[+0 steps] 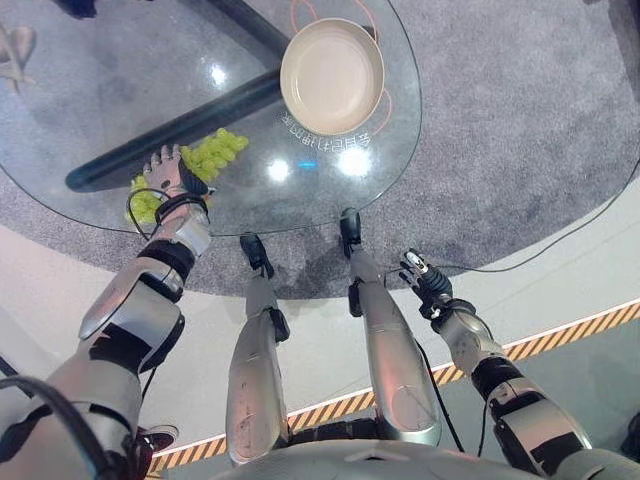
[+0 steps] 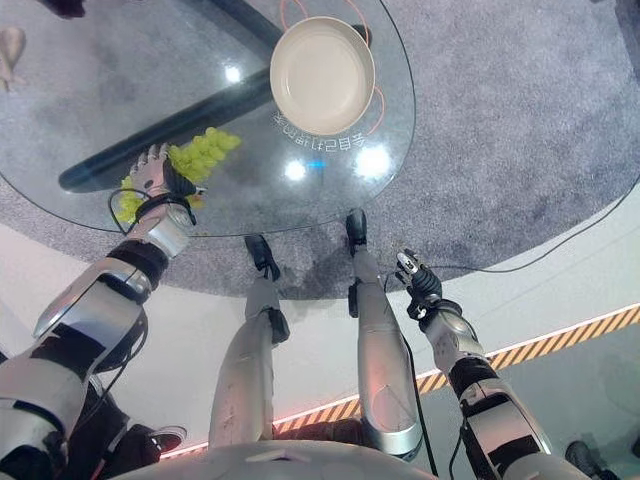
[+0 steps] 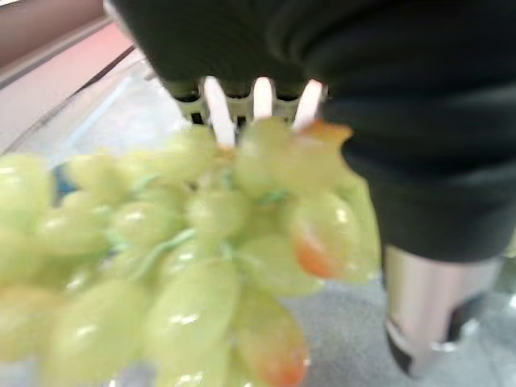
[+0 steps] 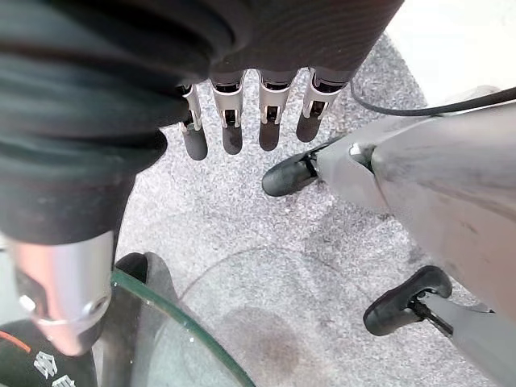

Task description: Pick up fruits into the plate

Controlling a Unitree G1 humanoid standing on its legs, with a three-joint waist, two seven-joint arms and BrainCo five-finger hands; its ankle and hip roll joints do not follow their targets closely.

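Your left hand (image 1: 170,175) covers part of the one bunch of pale green grapes (image 1: 215,152) at the near left of the round glass tabletop (image 1: 90,90); you cannot tell how its fingers sit around the fruit. The single cream round plate (image 1: 332,75) at the far right holds nothing. Your right hand (image 1: 425,280) hangs beside the tabletop, fingers (image 4: 231,121) relaxed, holding nothing.

Arms silver-grey shells w/ black bands at joints: left arm (image 1: 130,318), right arm (image 1: 520,400). Left robot hand (image 1: 172,175): pale smooth back, dark ribbed cover at thumb base. Right robot hand (image 1: 426,284): same cover, silver fingers (image 4: 232,121) w/ dark tips, silver thumb.
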